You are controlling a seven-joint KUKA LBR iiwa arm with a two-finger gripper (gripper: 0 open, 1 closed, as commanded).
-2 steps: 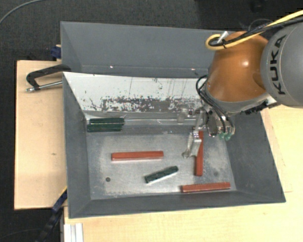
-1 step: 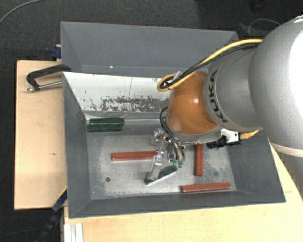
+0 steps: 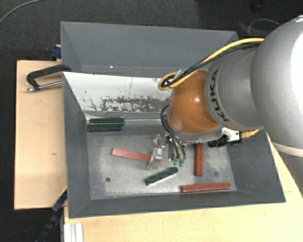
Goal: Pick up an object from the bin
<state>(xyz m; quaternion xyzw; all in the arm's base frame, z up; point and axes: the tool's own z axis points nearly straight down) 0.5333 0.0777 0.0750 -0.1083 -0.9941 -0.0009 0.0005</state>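
Observation:
My gripper hangs low over the middle of the bin floor, under the orange cover. Its metal tip is at the right end of a flat salmon-red stick that lies pointing left. Just in front of the gripper lies a short dark green bar, tilted. To its right, a red-brown stick lies lengthwise front to back.
A longer red-brown stick lies along the front wall at the right. Another dark green bar rests against the back wall at the left. A small dark speck sits at the front left. The arm covers the bin's right back part.

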